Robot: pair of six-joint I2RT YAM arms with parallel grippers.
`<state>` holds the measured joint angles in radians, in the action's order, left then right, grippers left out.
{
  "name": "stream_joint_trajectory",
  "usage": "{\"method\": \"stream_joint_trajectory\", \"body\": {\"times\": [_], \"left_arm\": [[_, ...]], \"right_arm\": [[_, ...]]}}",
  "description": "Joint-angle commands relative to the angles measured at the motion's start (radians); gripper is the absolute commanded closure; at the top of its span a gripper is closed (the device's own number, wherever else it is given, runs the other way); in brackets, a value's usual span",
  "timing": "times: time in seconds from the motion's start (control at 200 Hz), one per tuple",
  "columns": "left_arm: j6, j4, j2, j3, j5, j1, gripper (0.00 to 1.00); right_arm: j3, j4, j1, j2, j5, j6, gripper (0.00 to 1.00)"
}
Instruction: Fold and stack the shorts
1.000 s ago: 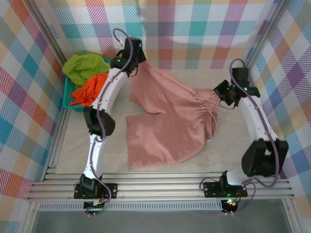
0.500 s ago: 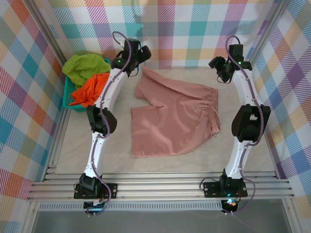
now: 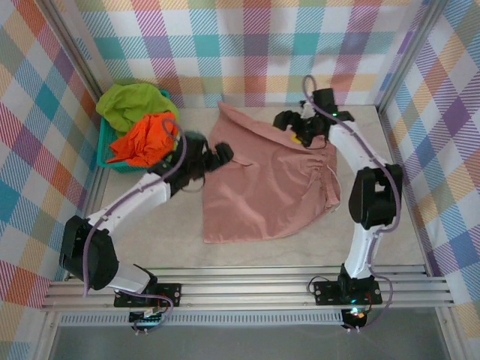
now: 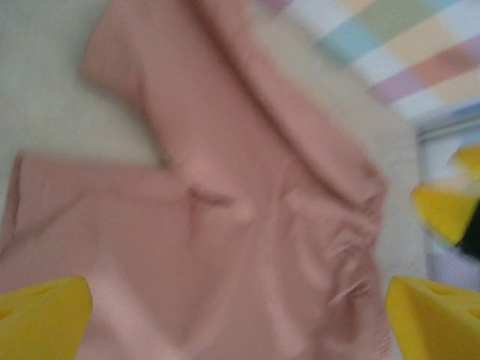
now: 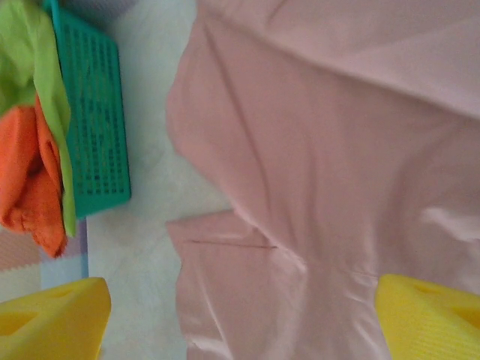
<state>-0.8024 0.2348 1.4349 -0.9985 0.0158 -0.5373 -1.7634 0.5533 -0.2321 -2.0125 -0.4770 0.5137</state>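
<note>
Pink cloth is taking up the middle of the top view: the pink shorts point(image 3: 262, 187) are lying opened out on the pale table point(image 3: 150, 232). The nearer leg is reaching toward the lower centre of the frame, and the gathered waistband and its cord are sitting at the right. They are looking mostly flat and not yet folded. A few soft wrinkles are showing near the waist, and a long ridge is running along the farther leg, which is angling off toward the upper centre.

Just past the nearer leg, the left claw point(image 3: 223, 156) is hanging over the left edge of the cloth where the two legs part. Its yellow fingers point(image 4: 45, 315) are standing wide apart with nothing between them.

Farther back, the right claw point(image 3: 287, 120) is hovering above the middle of the far edge. It too is gaping and gripping nothing. I judge the cloth is being left spread in the centre so that both arms can reach opposite edges for a first fold.

At the upper left, the orange shorts point(image 3: 142, 139) and green shorts point(image 3: 127, 105) are lying bunched in the teal basket point(image 3: 105, 146), probably waiting their turn.
</note>
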Motion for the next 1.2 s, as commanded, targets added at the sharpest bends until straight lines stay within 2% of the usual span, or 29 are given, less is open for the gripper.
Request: {"method": "stream_joint_trajectory", "body": {"times": [0.0,0.175,0.36,0.665,1.0,1.195], "left_arm": [[-0.106,-0.15,-0.041,0.119,0.018,-0.047,0.0],[-0.177,-0.23,0.01,0.217,0.063,-0.164,0.0],[-0.212,-0.222,0.07,0.251,0.13,-0.266,0.0],[-0.3,-0.172,0.06,0.375,0.186,-0.335,0.0],[-0.402,-0.066,-0.064,0.517,0.275,-0.389,0.0],[-0.451,-0.032,-0.128,0.583,0.292,-0.406,0.0]], "right_arm": [[-0.092,0.006,-0.018,-0.098,-0.064,-0.035,0.09],[-0.227,0.051,-0.061,-0.247,-0.052,-0.027,0.09],[-0.357,0.079,-0.062,-0.367,-0.022,-0.011,0.09],[-0.614,0.182,-0.028,-0.548,0.107,-0.024,0.1],[-0.684,0.098,0.043,-0.632,0.144,0.054,0.12],[-0.763,0.118,0.077,-0.686,0.162,0.089,0.12]]}}
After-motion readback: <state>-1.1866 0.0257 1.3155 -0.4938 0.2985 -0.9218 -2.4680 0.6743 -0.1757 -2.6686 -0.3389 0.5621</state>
